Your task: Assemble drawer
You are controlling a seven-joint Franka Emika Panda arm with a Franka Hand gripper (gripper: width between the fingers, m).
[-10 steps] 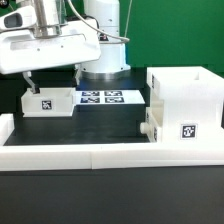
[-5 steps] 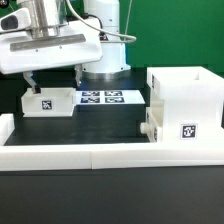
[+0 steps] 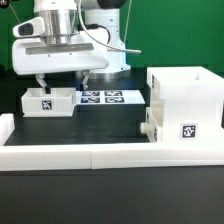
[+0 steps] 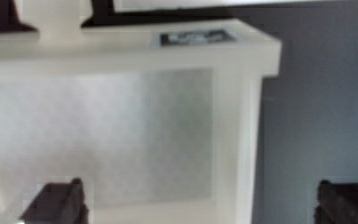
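A small white open-top tray (image 3: pixel 47 101) with a square tag stands on the dark table at the exterior view's left. My gripper (image 3: pixel 62 80) hangs open just above it, holding nothing. In the wrist view the tray (image 4: pixel 123 110) fills most of the frame. One fingertip (image 4: pixel 55 200) is over the tray's inside and the other is over the dark table, so a side wall (image 4: pixel 243 120) lies between them. The tall box shell (image 3: pixel 185 100) stands at the right. A second small tray (image 3: pixel 151 126) sticks out of its left side.
The marker board (image 3: pixel 103 97) lies flat to the right of the tray, in front of the arm's base. A long low white border wall (image 3: pixel 100 152) runs along the front, with a short side piece at the left (image 3: pixel 5 125).
The gripper has moved toward the exterior view's right, from over the tray's middle to over its right part. It stays open. The tray and shell have not moved.
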